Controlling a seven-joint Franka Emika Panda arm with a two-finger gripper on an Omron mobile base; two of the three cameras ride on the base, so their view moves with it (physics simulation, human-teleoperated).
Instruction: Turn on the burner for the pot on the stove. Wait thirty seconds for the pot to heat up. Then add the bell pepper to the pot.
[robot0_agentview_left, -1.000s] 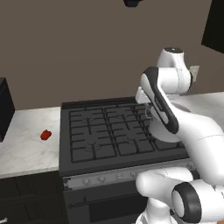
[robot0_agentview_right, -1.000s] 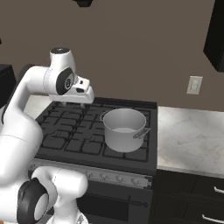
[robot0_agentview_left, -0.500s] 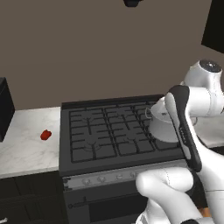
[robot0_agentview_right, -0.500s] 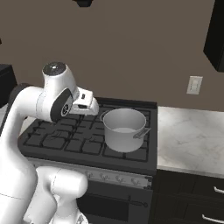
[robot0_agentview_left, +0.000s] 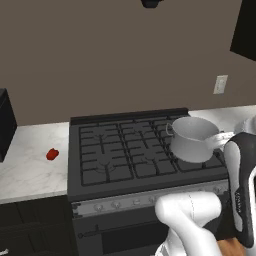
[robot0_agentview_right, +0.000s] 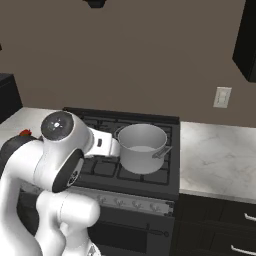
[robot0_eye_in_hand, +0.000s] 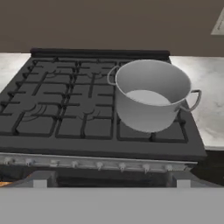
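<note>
The silver-grey pot stands lidless on the front right of the black stove. It covers the burner under it. The red bell pepper lies on the counter left of the stove, far from the pot. My gripper is open, its two tips wide apart with nothing between them. It hangs in front of the stove's front edge, facing the row of small grey knobs.
Marble counters flank the stove. A wall outlet sits at the back right. Dark cabinets hang at the upper right. A black appliance stands at the far left.
The arm has swung off the stove top toward the front right and lower. The pot, hidden behind it in the left base view, now mostly shows.
</note>
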